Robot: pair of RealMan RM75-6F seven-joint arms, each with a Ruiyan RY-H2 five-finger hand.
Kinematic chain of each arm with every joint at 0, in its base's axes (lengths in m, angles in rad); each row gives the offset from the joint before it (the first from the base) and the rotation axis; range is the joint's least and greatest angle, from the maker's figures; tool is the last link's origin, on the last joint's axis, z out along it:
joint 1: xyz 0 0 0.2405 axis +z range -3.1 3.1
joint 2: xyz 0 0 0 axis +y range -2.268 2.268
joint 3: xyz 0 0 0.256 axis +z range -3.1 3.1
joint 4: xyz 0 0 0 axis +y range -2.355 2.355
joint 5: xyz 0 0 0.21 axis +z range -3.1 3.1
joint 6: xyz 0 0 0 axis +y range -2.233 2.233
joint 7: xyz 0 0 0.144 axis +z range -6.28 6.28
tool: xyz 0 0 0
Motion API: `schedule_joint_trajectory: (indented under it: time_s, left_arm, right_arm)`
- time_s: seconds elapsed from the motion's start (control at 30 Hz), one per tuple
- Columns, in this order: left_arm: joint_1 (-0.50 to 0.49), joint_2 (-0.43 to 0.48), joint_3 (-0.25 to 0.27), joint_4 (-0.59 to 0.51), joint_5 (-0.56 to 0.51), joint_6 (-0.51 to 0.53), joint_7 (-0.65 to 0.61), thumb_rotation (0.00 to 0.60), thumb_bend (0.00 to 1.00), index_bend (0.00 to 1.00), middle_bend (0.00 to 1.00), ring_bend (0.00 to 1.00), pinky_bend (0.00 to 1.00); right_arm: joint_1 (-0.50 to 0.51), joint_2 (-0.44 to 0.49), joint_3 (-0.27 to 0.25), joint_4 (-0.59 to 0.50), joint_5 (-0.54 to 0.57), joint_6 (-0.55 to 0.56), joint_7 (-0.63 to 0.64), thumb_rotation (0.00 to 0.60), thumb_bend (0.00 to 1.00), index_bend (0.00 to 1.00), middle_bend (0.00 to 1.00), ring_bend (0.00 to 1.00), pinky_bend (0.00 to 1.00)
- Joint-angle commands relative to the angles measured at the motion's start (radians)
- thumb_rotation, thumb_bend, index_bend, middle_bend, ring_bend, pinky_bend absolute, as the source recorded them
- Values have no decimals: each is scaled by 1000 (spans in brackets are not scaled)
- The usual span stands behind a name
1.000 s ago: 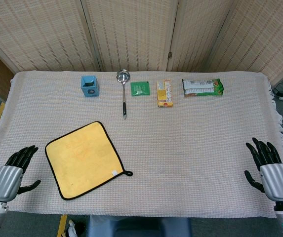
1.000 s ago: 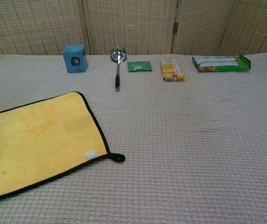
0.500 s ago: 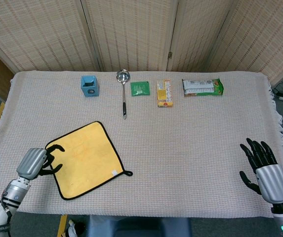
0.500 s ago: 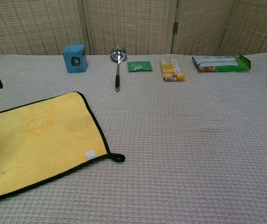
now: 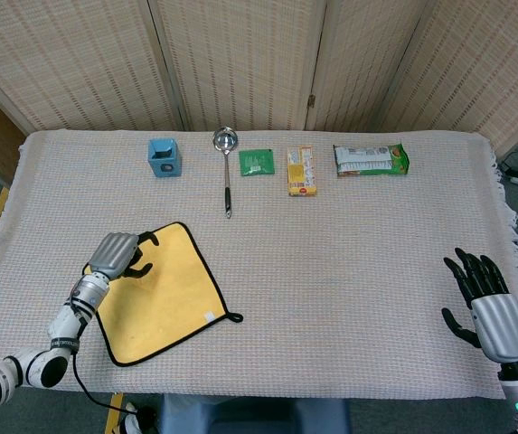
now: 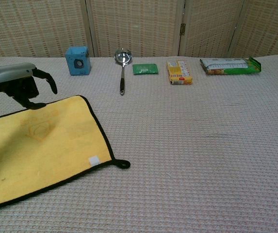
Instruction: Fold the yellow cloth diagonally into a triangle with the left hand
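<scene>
The yellow cloth (image 5: 164,289) with black edging lies flat and unfolded at the front left of the table, a small loop at its near right corner; the chest view shows the cloth (image 6: 51,145) too. My left hand (image 5: 118,253) hovers over the cloth's far left part, fingers bent downward and apart, holding nothing. In the chest view the left hand (image 6: 20,82) hangs just above the cloth's far edge and casts a shadow on it. My right hand (image 5: 494,303) sits at the table's front right edge with fingers spread, empty.
Along the back of the table stand a blue box (image 5: 164,157), a metal ladle (image 5: 226,163), a green packet (image 5: 257,162), a yellow snack box (image 5: 301,171) and a green-white snack bag (image 5: 371,159). A woven screen closes the far side.
My left hand has moved from the table's front left edge inward and forward, over the cloth's far left part. The right hand shifted slightly. The cloth has not moved.
</scene>
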Motion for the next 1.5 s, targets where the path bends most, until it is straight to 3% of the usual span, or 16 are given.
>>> schedule_joint_trajectory:
  time_s: [0.03, 0.33, 0.43, 0.53, 0.87, 1.07, 1.23, 1.5]
  left_arm:
    - [-55, -78, -14, 119, 26, -34, -83, 600, 431, 393, 1000, 1000, 1000]
    - [-146, -202, -14, 394, 61, -124, -236, 600, 478, 390, 1000, 1000, 1000]
    - [-168, -241, -9, 474, 70, -151, -288, 600, 566, 405, 1000, 1000, 1000]
    - [-185, -280, -1, 549, 87, -168, -351, 600, 586, 389, 1000, 1000, 1000]
    - [-231, -402, 46, 787, 166, -170, -547, 600, 571, 370, 1000, 1000, 1000]
    - [-251, -456, 61, 900, 187, -164, -630, 600, 493, 369, 1000, 1000, 1000]
    - [-269, -488, 75, 973, 198, -191, -676, 600, 435, 376, 1000, 1000, 1000]
    - [-292, -527, 86, 1048, 203, -233, -721, 600, 427, 391, 1000, 1000, 1000]
  right_arm:
    - [9, 3, 8, 6, 23, -20, 12, 600, 414, 0, 0, 0, 0]
    - [15, 7, 10, 18, 70, -64, 37, 600, 414, 0, 0, 0, 0]
    - [12, 15, 8, 23, 81, -73, 58, 600, 413, 0, 0, 0, 0]
    - [11, 22, 7, 26, 96, -83, 79, 600, 414, 0, 0, 0, 0]
    - [11, 25, 12, 35, 123, -103, 89, 600, 414, 0, 0, 0, 0]
    - [16, 27, 13, 37, 139, -125, 92, 600, 414, 0, 0, 0, 0]
    - [19, 28, 19, 40, 152, -134, 96, 600, 414, 0, 0, 0, 0]
    - [17, 28, 21, 43, 162, -137, 97, 600, 414, 0, 0, 0, 0]
